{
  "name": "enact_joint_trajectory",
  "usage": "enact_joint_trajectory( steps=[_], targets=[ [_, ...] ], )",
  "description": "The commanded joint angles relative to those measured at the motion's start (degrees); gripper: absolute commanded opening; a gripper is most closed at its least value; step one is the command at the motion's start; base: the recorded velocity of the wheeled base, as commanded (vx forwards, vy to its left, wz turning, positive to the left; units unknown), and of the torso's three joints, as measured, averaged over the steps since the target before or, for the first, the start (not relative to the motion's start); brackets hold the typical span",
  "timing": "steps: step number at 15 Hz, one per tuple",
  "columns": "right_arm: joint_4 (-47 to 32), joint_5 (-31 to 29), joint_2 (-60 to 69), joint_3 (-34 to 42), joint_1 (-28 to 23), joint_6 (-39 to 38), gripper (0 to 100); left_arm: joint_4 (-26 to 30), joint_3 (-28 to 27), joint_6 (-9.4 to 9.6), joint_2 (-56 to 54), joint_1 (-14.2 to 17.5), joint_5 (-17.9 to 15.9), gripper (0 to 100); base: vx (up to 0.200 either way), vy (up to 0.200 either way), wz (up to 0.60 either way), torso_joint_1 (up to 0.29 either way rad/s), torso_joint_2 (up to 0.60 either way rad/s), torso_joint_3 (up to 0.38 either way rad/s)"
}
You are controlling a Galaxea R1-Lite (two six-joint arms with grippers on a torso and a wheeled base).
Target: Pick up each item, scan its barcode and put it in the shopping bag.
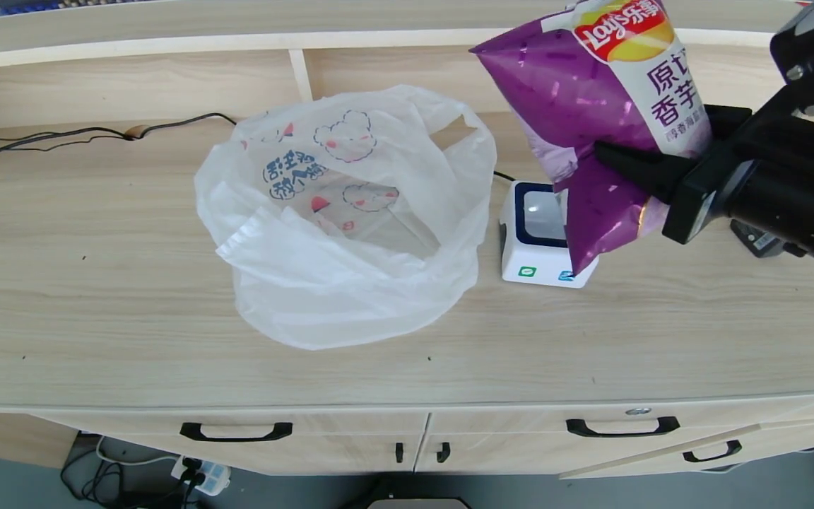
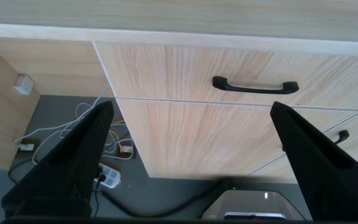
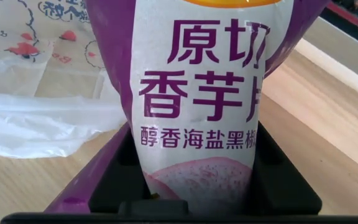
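Observation:
A purple chip bag hangs in the air over the white barcode scanner at the right of the counter. My right gripper is shut on the chip bag near its middle. The white plastic shopping bag lies open on the counter, left of the scanner, and the shopping bag also lies behind the chip bag in the right wrist view. My left gripper is open, low in front of the cabinet drawers, holding nothing.
Black cables run along the back left of the wooden counter. A raised shelf borders the far edge. Drawers with black handles sit below the front edge. A small dark object lies under my right arm.

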State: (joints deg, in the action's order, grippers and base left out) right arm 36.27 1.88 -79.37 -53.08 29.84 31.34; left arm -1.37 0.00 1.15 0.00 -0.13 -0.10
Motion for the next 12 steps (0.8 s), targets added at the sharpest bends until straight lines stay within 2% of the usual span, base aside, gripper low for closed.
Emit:
enact_joint_trajectory(
  steps=[1,6,9,11,12],
  targets=[
    [-0.1,-0.4,2.4,0.2,0.2,-1.4,0,0.0,0.0,0.00,0.1,0.0,0.0,100,0.000,0.000,0.60,-0.002,0.00,-0.002],
    [-0.1,-2.7,2.6,-0.4,0.0,-4.1,0,0.0,0.0,-0.09,0.1,0.0,0.0,100,0.000,0.000,0.60,0.002,0.01,0.001],
    [-0.2,-5.6,1.4,-4.9,0.0,-7.9,0,0.0,0.0,-0.18,0.1,0.0,0.0,100,0.000,0.000,0.00,0.000,0.00,0.000],
    [-0.2,-5.2,-0.5,-7.2,0.0,-10.0,0,0.0,0.0,-0.18,0.1,0.0,0.0,100,0.000,0.000,0.00,0.000,0.00,0.000],
    [-0.6,-3.9,-3.3,-11.5,1.0,-10.7,0,0.0,0.0,-0.18,0.1,0.0,0.0,100,0.000,0.000,0.00,0.000,0.00,0.000]
  ],
)
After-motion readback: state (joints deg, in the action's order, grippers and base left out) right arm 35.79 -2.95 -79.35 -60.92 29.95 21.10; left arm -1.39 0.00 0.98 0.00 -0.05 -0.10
